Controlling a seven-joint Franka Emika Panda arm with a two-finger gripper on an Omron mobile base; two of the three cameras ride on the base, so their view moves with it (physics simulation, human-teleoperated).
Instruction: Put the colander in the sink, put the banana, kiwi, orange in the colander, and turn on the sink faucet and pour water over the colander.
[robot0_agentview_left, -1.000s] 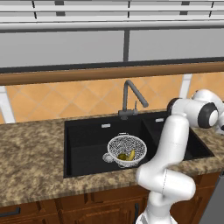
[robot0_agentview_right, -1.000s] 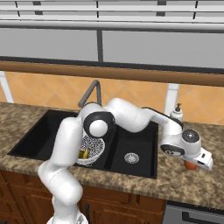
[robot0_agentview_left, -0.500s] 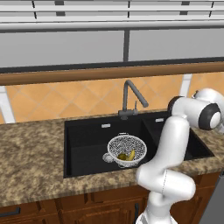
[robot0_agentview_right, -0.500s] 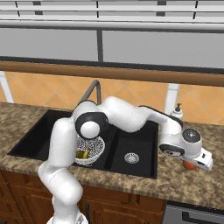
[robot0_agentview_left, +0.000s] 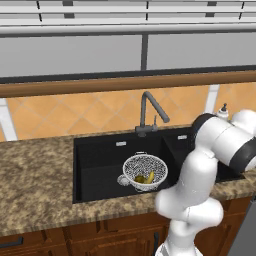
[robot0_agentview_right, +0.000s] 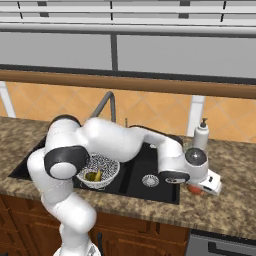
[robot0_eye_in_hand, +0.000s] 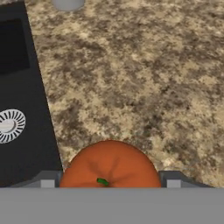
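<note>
Counter (robot0_agentview_left: 40, 185): speckled brown granite slab over wooden cabinets, running the width of both base views.
Sink (robot0_agentview_left: 100, 155): black double basin set into the counter, larger basin left, smaller right with a round silver drain (robot0_agentview_right: 149, 180).
Orange (robot0_eye_in_hand: 110, 165): held between the gripper's fingers above the granite just beside the sink's right rim, at 6 o'clock in the hand view.
Soap bottle (robot0_agentview_right: 201, 136): white, upright on the counter at the back, at 12 o'clock from the orange.
</note>
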